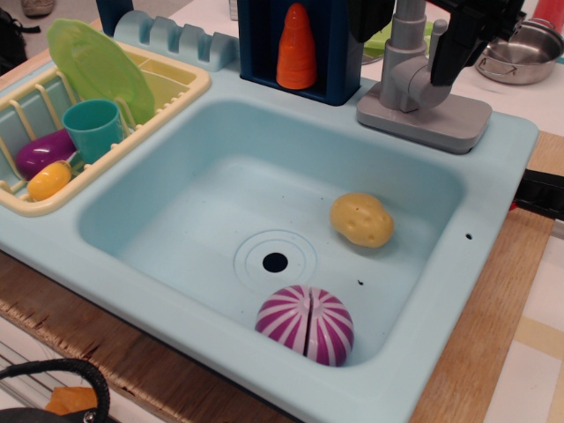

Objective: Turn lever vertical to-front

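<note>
The grey toy faucet (pixel 407 75) stands on its flat base (pixel 423 116) at the sink's back right corner. Its thick pipe rises out of the top of the frame. The lever (pixel 438 37) is a thin grey rod standing upright just right of the pipe. My black gripper (pixel 445 40) hangs over the faucet at the top right. One dark finger (pixel 451 55) lies right against the lever's right side. Another dark part (pixel 370 19) shows left of the pipe. The top edge cuts the gripper off, so its jaw opening does not show.
The light blue sink (pixel 264 132) holds a yellow potato (pixel 361 219) and a purple-and-white striped ball (pixel 306 323). A dish rack (pixel 189 88) at the left holds a green plate, a teal cup and toy vegetables. An orange cone (pixel 297 46) stands in a blue holder. A metal pot (pixel 520 53) is behind the faucet.
</note>
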`<action>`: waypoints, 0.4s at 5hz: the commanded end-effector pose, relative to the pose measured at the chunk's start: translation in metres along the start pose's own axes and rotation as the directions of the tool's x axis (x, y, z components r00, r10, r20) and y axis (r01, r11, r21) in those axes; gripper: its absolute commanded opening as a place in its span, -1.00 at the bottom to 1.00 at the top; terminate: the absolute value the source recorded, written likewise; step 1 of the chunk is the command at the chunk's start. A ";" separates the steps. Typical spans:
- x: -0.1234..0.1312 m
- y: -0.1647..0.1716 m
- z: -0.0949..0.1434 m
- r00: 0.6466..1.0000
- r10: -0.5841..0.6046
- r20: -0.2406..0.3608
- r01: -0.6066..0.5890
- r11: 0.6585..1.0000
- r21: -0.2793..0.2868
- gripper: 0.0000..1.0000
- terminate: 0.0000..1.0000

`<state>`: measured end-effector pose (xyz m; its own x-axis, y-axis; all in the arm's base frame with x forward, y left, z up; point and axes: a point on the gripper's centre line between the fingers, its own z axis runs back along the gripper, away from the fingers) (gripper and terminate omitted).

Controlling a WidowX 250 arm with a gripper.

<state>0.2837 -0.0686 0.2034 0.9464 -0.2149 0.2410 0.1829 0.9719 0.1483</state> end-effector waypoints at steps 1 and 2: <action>0.000 0.000 0.000 1.000 0.000 0.000 0.000 1.000 0.000 1.00 -1.00; 0.012 -0.002 0.002 0.998 -0.034 0.052 0.033 0.999 0.013 1.00 -1.00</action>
<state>0.3001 -0.0727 0.2011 0.9275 -0.2587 0.2699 0.2160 0.9600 0.1781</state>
